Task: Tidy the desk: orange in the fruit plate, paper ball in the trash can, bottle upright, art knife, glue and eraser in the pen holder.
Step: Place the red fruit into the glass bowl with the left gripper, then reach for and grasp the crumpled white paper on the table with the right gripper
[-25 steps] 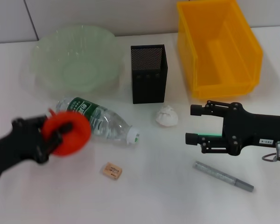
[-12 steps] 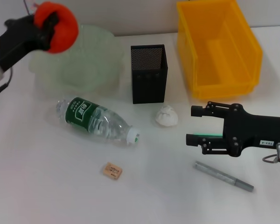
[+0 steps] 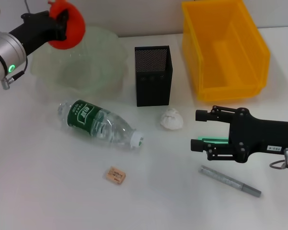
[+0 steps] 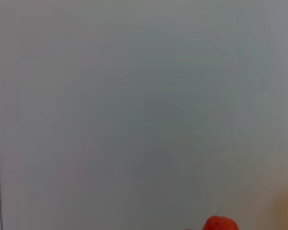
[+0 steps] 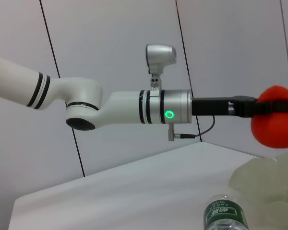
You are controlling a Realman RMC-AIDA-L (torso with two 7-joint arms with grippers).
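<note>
Orange (image 3: 67, 24) is clamped between the fingers of my left gripper (image 3: 62, 23), held in the air above the far-left rim of the pale green plate (image 3: 110, 72); it is clear of the plate, not resting in it. In the right wrist view the orange (image 5: 276, 122) hangs above the plate (image 5: 264, 184) with the gripper (image 5: 264, 106) closed on it. My right gripper (image 3: 198, 129) is parked low over the table (image 3: 38, 191) with its jaws spread and nothing between them, just right of the paper ball (image 3: 171, 119). Bottle (image 3: 98, 123) lies on its side in front of the plate, cap toward the ball. Black mesh holder (image 3: 153, 75) stands upright between the plate and the yellow bin (image 3: 224, 48). Eraser (image 3: 115, 175) lies near the bottle's cap end. Grey marker pen (image 3: 229, 181) lies just in front of my right gripper.
</note>
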